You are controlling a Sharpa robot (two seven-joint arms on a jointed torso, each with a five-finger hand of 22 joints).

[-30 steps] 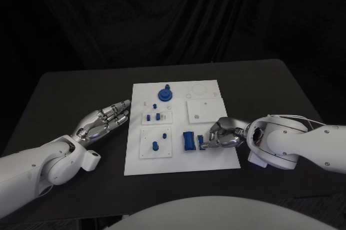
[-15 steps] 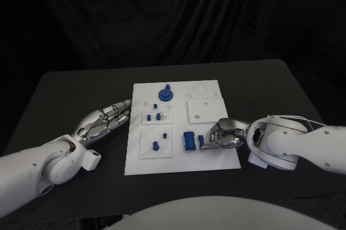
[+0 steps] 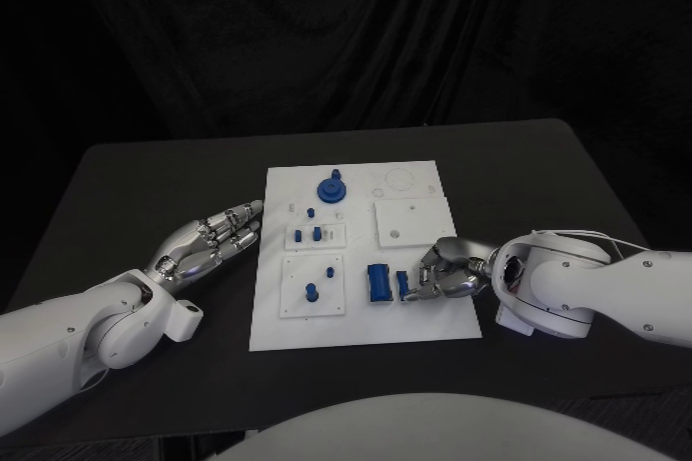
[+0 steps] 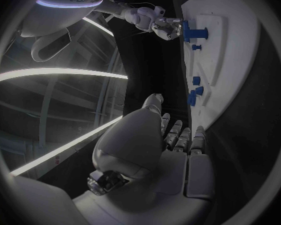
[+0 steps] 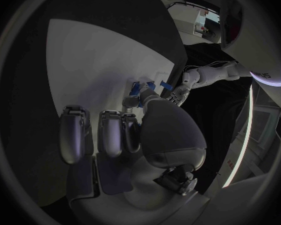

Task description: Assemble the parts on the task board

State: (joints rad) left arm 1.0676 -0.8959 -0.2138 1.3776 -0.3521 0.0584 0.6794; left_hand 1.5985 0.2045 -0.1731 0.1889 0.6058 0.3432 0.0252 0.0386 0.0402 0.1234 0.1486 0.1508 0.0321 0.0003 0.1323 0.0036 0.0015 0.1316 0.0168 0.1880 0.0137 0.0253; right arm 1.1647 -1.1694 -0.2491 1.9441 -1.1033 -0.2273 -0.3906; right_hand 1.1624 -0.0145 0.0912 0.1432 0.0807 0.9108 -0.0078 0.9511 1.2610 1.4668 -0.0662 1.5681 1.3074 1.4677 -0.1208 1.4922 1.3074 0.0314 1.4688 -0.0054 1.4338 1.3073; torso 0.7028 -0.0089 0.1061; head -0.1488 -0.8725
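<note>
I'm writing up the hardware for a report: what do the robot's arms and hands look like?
Both arms are glossy white with rounded, bulbous shells. Each ends in a silver metallic many-fingered hand: the left hand and the right hand. The left arm carries a small white cylindrical piece near the wrist. Thin pale cables loop over the right arm near its wrist. The fingers look segmented, with dark gaps between sections.

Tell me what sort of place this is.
Most likely a robotics lab or test bench: a black table backed by dark curtains, a white task board with small blue parts, and the left hand and right hand beside it.
</note>
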